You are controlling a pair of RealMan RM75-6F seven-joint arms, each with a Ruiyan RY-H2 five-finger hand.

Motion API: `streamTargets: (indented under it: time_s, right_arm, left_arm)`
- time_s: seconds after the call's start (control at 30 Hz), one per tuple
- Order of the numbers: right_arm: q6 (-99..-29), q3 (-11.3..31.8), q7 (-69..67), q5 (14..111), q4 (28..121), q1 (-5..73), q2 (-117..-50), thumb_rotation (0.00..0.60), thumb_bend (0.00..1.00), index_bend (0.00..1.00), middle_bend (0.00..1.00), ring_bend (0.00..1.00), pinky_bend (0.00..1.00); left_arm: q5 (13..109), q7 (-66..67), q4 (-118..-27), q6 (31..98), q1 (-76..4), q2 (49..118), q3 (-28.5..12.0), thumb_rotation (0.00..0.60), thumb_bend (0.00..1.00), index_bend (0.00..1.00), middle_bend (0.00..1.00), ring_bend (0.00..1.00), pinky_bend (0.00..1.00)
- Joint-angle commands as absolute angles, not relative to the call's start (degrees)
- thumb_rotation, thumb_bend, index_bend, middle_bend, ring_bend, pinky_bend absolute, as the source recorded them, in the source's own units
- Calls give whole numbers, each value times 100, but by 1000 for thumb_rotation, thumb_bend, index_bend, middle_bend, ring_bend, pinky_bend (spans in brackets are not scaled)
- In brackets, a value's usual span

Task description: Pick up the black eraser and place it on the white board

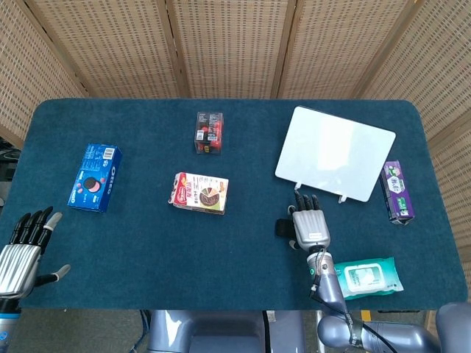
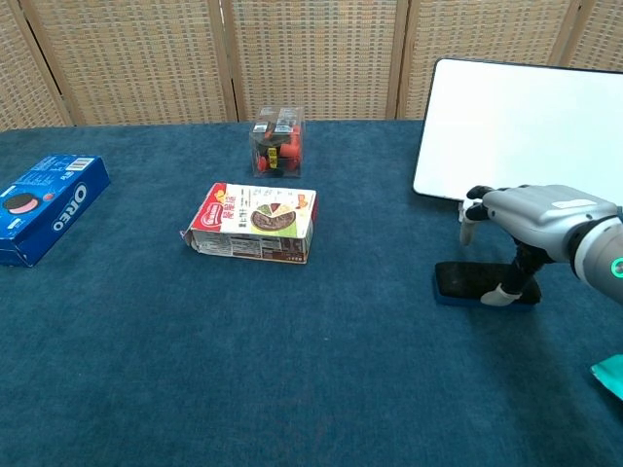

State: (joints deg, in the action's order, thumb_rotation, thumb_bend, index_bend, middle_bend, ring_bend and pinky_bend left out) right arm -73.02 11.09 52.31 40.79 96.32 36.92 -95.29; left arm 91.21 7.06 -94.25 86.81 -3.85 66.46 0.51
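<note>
The black eraser [image 2: 472, 283] lies flat on the blue cloth, just in front of the white board [image 2: 526, 122]. In the head view only the left end of the eraser [image 1: 282, 228] shows beside my right hand [image 1: 310, 225]. My right hand [image 2: 541, 216] hovers over the eraser's right end with its fingers stretched toward the white board [image 1: 336, 151]. Its thumb reaches down to the eraser's front right edge. Nothing is gripped. My left hand [image 1: 22, 248] rests open at the table's near left corner, far from the eraser.
A snack box [image 1: 200, 193] lies mid-table, a clear box of red items [image 1: 209, 132] behind it, and a blue Oreo pack [image 1: 95, 176] at the left. A purple pack [image 1: 397, 192] and a teal wipes pack [image 1: 366, 277] lie right of my right hand.
</note>
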Motion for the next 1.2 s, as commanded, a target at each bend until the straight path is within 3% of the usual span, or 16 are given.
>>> streamTargets:
  time_s: [0.03,1.2]
  right_arm:
    - [-7286,1105,5208,4056,9599,3710,-9526,600,208,309,0,0,0]
    - [-7221,1006,5148,3639,9430,3834,-9490,600,236,331,0,0,0]
  left_arm:
    - [9120,716,-9425,8662,-390,6640,59,600,0,0,0,0,0]
    - [9125,634,-9430,8663,-398,6622,67,600,0,0,0,0,0]
